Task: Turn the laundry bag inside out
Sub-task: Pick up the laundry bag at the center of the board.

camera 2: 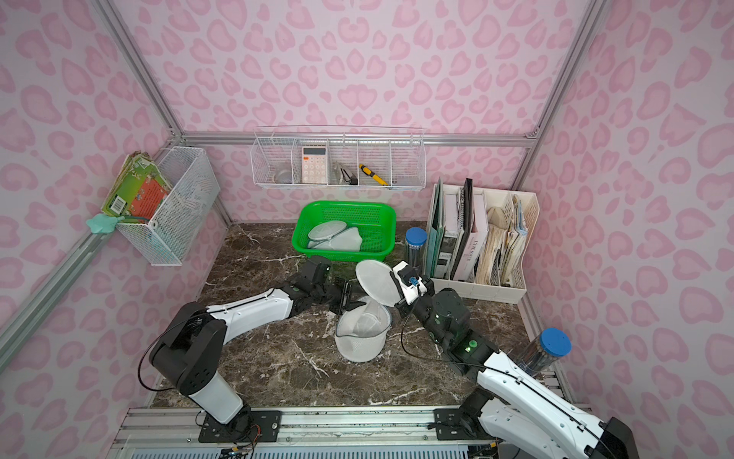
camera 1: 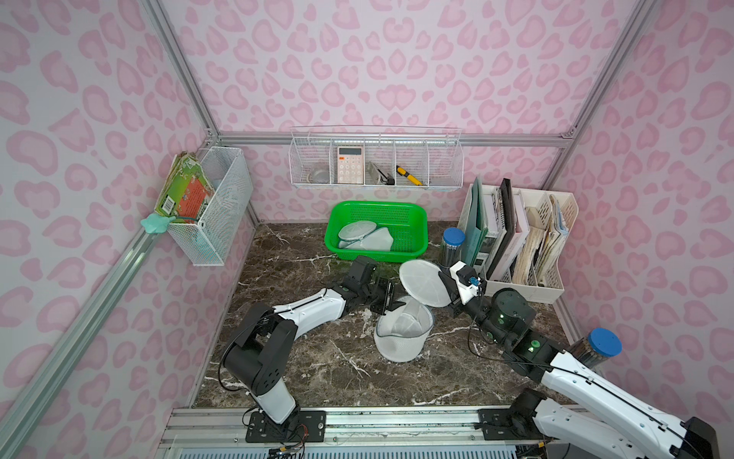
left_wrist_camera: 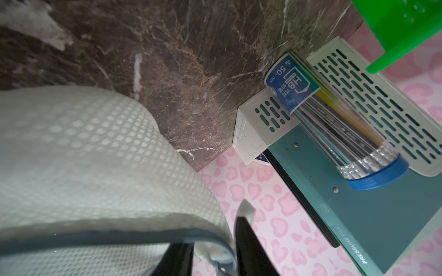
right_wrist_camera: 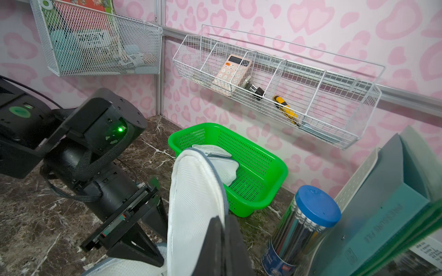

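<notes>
left gripper (left_wrist_camera: 212, 227) pinches the rim of the laundry bag (camera 1: 403, 337), right gripper (right_wrist_camera: 223, 222) clamped on its raised round flap

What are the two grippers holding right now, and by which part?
Both hold the laundry bag: the right gripper pinches the edge of its round lid, the left gripper grips its rim.

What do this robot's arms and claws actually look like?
The left arm and right arm alike: smooth white shells between chunky black joints, small green lights, thin black cables looping outside. The left gripper and right gripper each end in two black wedge-shaped fingers.
</notes>
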Robot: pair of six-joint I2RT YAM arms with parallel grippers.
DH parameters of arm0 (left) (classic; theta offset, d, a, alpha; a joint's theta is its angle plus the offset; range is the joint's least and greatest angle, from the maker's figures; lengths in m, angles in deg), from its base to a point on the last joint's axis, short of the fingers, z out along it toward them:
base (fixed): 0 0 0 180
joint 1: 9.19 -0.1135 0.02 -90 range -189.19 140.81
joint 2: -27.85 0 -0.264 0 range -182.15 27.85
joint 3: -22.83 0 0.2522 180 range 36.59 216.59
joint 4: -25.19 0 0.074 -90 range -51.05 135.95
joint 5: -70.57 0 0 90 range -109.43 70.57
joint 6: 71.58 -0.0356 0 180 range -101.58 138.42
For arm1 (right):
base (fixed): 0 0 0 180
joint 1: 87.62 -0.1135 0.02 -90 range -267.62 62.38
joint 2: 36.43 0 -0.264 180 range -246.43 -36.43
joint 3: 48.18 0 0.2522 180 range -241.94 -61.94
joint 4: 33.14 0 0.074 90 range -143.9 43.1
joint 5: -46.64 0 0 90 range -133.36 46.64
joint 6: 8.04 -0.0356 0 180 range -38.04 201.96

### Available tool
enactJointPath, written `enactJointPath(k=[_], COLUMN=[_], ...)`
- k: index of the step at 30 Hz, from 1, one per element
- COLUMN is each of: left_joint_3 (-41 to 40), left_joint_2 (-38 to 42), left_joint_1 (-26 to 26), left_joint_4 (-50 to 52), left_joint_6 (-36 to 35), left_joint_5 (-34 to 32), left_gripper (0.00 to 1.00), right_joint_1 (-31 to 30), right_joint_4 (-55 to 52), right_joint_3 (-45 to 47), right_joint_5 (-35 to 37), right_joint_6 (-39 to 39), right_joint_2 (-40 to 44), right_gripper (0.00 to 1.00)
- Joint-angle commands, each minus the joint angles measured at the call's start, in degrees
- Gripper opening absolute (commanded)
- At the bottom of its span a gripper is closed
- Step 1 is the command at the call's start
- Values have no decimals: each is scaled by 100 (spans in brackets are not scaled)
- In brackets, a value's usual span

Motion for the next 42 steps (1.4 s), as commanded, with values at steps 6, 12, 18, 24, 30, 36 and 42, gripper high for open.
enactJointPath(k=[6, 12, 18, 24, 30, 36, 42], left_joint_3=[51, 543, 1011, 849, 967, 1416, 1764], left_joint_2=[-56, -296, -505, -457, -379, -212, 5], left_joint_1=[-113, -350, -404, -441, -478, -483, -483], left_joint_4=[-185, 5, 137, -463, -756, 71, 1162], left_joint_6=[129, -363, -878, -1050, -1693, -3058, -4388], left_joint_5=[117, 256, 377, 545, 845, 1153, 1164], left_gripper=[0, 0, 0, 0, 0, 0, 0], right_joint_1=[-85, -813, -1902, -1932, -586, 873, 1724], right_joint_4=[-26, -201, -444, -286, -729, -1307, -1403], right_joint_3=[88, 197, 202, 374, 318, 6, -216], right_joint_5=[-50, -157, -166, 393, -335, -1933, -3332], right_joint_6=[198, 602, 241, -395, -1329, -2365, -3464], right_joint_2=[201, 487, 361, 422, 789, 356, -333], right_gripper=[0, 0, 25, 32, 29, 33, 35])
